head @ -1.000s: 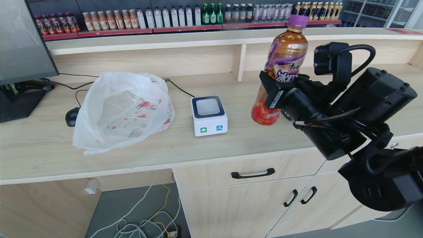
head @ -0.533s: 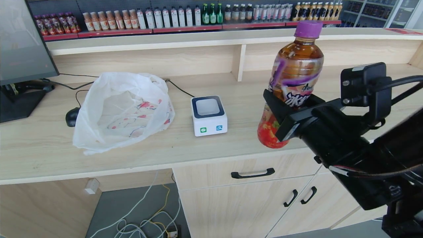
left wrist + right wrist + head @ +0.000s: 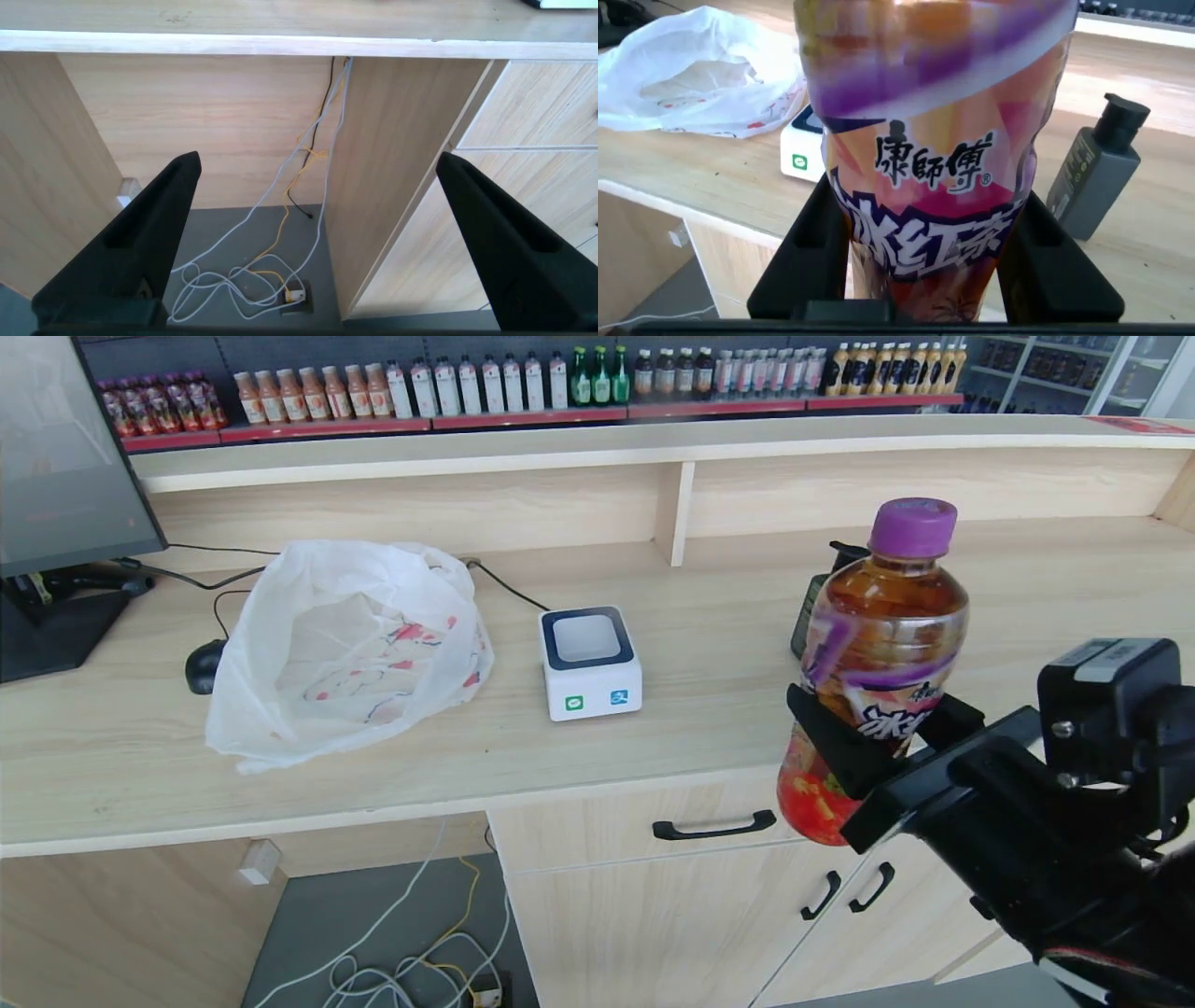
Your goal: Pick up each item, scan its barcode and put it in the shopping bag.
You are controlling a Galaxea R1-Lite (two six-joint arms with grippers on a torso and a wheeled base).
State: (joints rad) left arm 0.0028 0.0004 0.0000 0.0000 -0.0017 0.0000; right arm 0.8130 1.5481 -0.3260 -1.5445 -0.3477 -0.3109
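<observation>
On the light wooden counter [image 3: 709,644] the shopping bag [image 3: 345,644] lies beside the scanner [image 3: 590,661], with drink shelves [image 3: 523,378] far behind it. The right gripper [image 3: 873,733] clamps the tea bottle [image 3: 882,616]; the left gripper [image 3: 318,163] stands wide.

Light wood counter [image 3: 709,644] with drawers [image 3: 579,835]; drink shelves [image 3: 523,383] behind; grey floor [image 3: 317,915], loose cables [image 3: 373,980].

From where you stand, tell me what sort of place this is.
Most likely a small shop's checkout: rows of bottled drinks on red-edged shelves behind, a white cube-shaped barcode scanner on the pale wooden counter, and a crumpled white plastic shopping bag beside it.
</observation>
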